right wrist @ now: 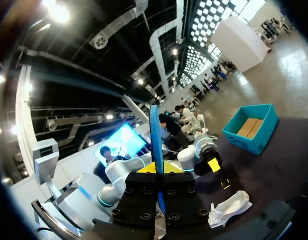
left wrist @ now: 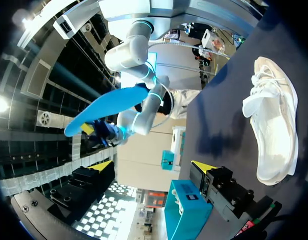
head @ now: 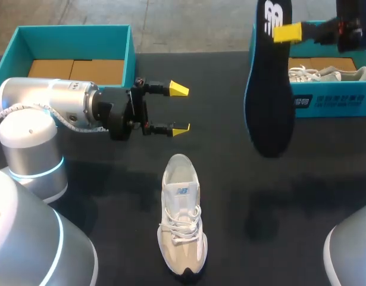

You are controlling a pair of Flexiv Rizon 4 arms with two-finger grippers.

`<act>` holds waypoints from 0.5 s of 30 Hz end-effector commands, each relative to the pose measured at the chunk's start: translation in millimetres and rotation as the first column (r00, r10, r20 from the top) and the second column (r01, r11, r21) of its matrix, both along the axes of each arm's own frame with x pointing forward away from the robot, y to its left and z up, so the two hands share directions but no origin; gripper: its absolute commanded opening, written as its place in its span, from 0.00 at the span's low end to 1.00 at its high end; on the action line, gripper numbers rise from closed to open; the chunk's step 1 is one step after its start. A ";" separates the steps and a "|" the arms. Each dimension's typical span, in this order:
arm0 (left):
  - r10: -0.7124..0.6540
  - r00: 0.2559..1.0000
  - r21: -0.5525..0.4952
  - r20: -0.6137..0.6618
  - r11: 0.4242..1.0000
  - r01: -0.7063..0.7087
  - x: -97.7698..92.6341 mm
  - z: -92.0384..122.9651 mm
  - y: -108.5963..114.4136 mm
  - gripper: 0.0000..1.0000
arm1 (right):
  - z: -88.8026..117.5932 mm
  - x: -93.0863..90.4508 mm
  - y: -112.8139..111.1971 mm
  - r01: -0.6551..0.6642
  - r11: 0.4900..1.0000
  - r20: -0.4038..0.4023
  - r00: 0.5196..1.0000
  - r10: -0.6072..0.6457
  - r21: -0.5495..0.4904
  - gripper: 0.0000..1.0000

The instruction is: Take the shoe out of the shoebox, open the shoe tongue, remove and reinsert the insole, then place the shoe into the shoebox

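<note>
**Insole aloft in right gripper; shoe loose on table**

1. Shoe (head: 181, 217): pale low sneaker with white laces. It stands on its sole on the black table (head: 230, 179), toe towards the robot and heel away. Nothing touches it.
2. Insole (head: 269, 89): dark upper face with a white mark; the underside shows blue in the left wrist view. It hangs lengthwise in the air, well apart from the shoe, in front of the near left corner of the right-hand box.
3. Right gripper (head: 287, 33): clamped on the upper end of the insole. In its own wrist view the insole stands edge-on between the two fingers.
4. Left gripper (head: 180, 109): fingers spread wide with nothing between them. It hangs above the table just beyond the shoe's heel, tips pointing to the robot's right.
5. Shoebox (head: 325, 101): teal, open, at the far right of the table. A second shoe (head: 325, 72), grey and white, lies inside.
6. Second box (head: 75, 36): teal, open, at the far left, showing brown cardboard inside
</note>
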State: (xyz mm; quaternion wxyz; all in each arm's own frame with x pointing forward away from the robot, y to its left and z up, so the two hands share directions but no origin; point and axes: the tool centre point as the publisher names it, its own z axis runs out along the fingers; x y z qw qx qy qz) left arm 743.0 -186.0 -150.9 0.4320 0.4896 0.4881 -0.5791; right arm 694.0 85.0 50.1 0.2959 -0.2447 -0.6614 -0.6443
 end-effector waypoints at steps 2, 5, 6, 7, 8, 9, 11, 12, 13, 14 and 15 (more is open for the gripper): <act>0.001 1.000 -0.002 0.002 1.000 -0.001 0.4 -0.9 -1.6 1.00 | 1.2 45.7 0.8 -0.104 0.992 -0.072 0.993 0.099 -0.074 0.00; 0.001 1.000 -0.002 0.002 1.000 -0.001 0.4 -0.9 -1.6 1.00 | -1.4 52.9 -3.1 -0.091 0.992 -0.112 0.990 0.081 -0.084 0.00; 0.001 1.000 -0.002 0.002 1.000 -0.001 0.4 -0.9 -1.6 1.00 | -1.7 54.5 -3.9 -0.088 0.993 -0.119 0.990 0.078 -0.080 0.00; 0.001 1.000 -0.002 0.002 1.000 -0.001 0.4 -0.9 -1.6 1.00 | -2.7 57.1 -5.2 -0.083 0.992 -0.134 0.989 0.071 -0.093 0.00; 0.001 1.000 -0.002 0.002 1.000 -0.001 0.4 -0.9 -1.6 1.00 | -3.4 58.2 -5.7 -0.083 0.992 -0.137 0.988 0.070 -0.094 0.00; 0.001 1.000 -0.002 0.002 1.000 -0.001 0.4 -0.9 -1.6 1.00 | -4.9 60.5 -6.8 -0.078 0.993 -0.147 0.987 0.065 -0.086 0.00; 0.001 1.000 -0.002 0.002 1.000 -0.001 0.4 -0.9 -1.6 1.00 | -7.7 63.2 -7.7 -0.077 0.992 -0.165 0.984 0.061 -0.096 0.00; 0.001 1.000 -0.002 0.002 1.000 -0.001 0.4 -0.9 -1.6 1.00 | -9.5 64.7 -8.0 -0.073 0.993 -0.173 0.983 0.056 -0.092 0.00; 0.001 1.000 -0.002 0.002 1.000 -0.001 0.4 -0.9 -1.6 1.00 | -11.9 66.2 -8.4 -0.067 0.993 -0.196 0.979 0.048 -0.094 0.00; 0.001 1.000 -0.002 0.002 1.000 -0.001 0.4 -0.9 -1.6 1.00 | -15.8 68.2 -9.4 -0.057 0.993 -0.228 0.973 0.031 -0.107 0.00; 0.001 1.000 -0.002 0.002 1.000 -0.001 0.4 -0.9 -1.6 1.00 | -15.8 68.2 -9.4 -0.057 0.993 -0.228 0.973 0.031 -0.107 0.00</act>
